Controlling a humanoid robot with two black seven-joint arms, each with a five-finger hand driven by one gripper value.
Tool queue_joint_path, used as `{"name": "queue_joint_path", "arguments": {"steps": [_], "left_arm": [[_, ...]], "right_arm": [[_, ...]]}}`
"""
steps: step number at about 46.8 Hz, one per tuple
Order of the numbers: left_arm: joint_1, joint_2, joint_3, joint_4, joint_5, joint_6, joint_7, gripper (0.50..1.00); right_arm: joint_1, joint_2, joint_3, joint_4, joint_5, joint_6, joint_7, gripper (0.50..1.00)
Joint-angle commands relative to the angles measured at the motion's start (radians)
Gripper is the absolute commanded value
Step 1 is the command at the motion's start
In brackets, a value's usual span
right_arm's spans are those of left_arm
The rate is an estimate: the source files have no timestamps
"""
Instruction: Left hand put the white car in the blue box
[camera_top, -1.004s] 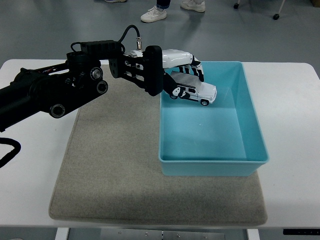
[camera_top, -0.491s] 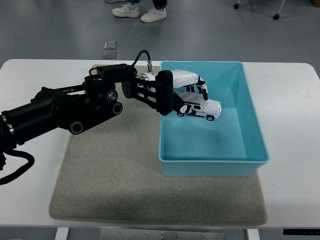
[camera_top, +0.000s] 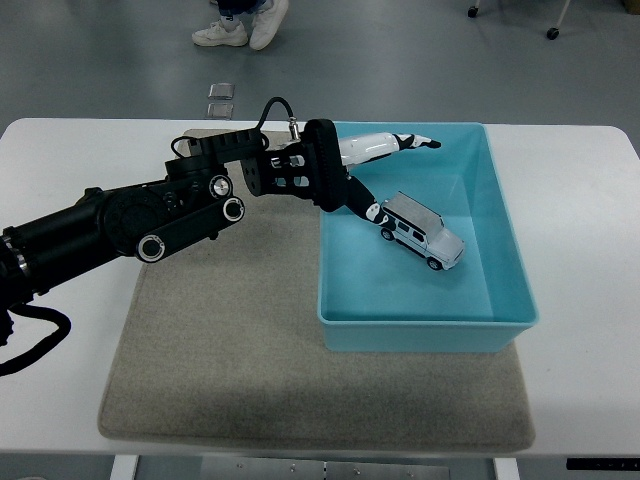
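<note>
Inside the blue box (camera_top: 505, 255), the white car (camera_top: 421, 231) now sits on the floor on its wheels, angled diagonally, nose toward the near-right corner — half a second ago it hung in the hand's grasp above the box. Left hand (camera_top: 375, 165) has let go: fingers (camera_top: 418, 143) stretched out flat over the far-left part of the box, thumb tip just beside the car's rear end, possibly touching, hard to tell. Nothing held. Release done, so the placing looks complete — car fully inside the walls, well clear of the rim. What remains, by my read, is only pulling the left arm back out over the grey mat (camera_top: 230, 340). White table (camera_top: 590, 200) otherwise unchanged. Right hand not in view.
</note>
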Motion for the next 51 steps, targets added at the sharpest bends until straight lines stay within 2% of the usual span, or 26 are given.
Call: {"name": "queue_joint_path", "arguments": {"steps": [1, 7, 13, 21, 25, 30, 39, 51], "left_arm": [[0.000, 0.008, -0.029, 0.002, -0.204, -0.002, 0.000, 0.999], [0.002, 0.043, -0.047, 0.005, -0.498, -0.014, 0.002, 0.999], [0.011, 0.117, -0.055, 0.003, -0.678, -0.040, 0.002, 0.999], [0.088, 0.183, -0.141, 0.003, -0.939, -0.144, 0.005, 0.999], [0.120, 0.224, -0.190, 0.003, -1.019, -0.193, 0.012, 0.999], [0.170, 0.273, -0.230, 0.005, -1.089, -0.247, 0.052, 0.999], [0.261, 0.309, -0.319, 0.005, -1.275, -0.319, 0.158, 0.999], [0.318, 0.352, -0.337, -0.001, -1.517, -0.341, 0.258, 0.999]], "right_arm": [[0.000, 0.000, 0.000, 0.000, 0.000, 0.000, 0.000, 0.936], [0.000, 0.000, 0.000, 0.000, 0.000, 0.000, 0.000, 0.936], [0.000, 0.000, 0.000, 0.000, 0.000, 0.000, 0.000, 0.936], [0.000, 0.000, 0.000, 0.000, 0.000, 0.000, 0.000, 0.936], [0.000, 0.000, 0.000, 0.000, 0.000, 0.000, 0.000, 0.936], [0.000, 0.000, 0.000, 0.000, 0.000, 0.000, 0.000, 0.936], [0.000, 0.000, 0.000, 0.000, 0.000, 0.000, 0.000, 0.936], [0.000, 0.000, 0.000, 0.000, 0.000, 0.000, 0.000, 0.936]]}}
